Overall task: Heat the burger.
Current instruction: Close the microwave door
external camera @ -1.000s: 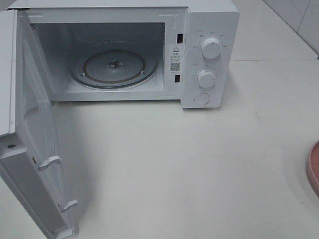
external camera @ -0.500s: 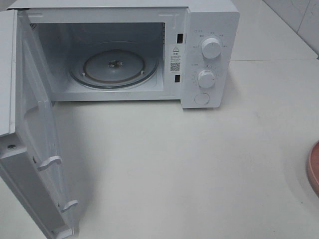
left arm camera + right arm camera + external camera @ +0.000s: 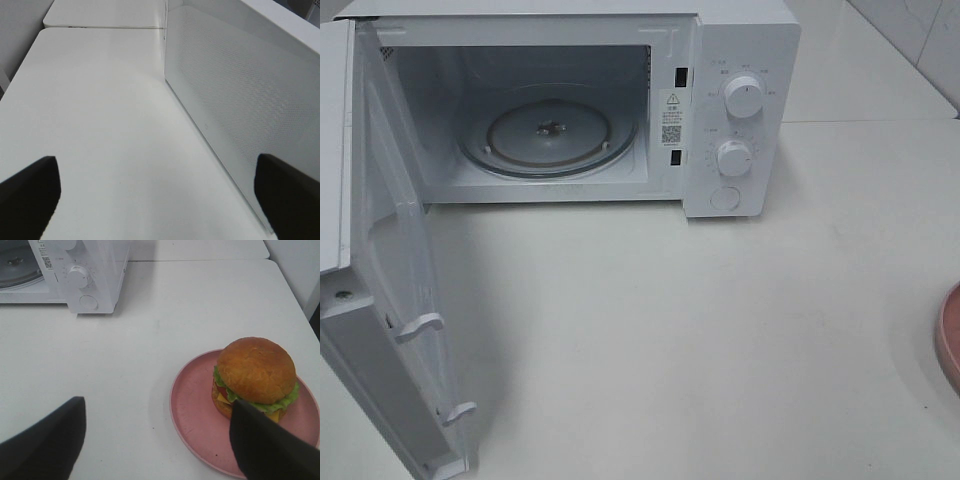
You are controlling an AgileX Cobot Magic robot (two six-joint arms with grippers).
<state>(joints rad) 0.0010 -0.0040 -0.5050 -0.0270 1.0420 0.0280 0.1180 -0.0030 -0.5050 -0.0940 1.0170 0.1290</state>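
Burger sitting on pink plate on surface, right tool spread apart beside it, not gripping; left tool apart near open microwave door. Nothing shifted since a second ago; pickup pending

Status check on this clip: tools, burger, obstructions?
Both tools open, empty: left tool, right tool. Burger on pink plate, untouched. Microwave door open, path unobstructed.
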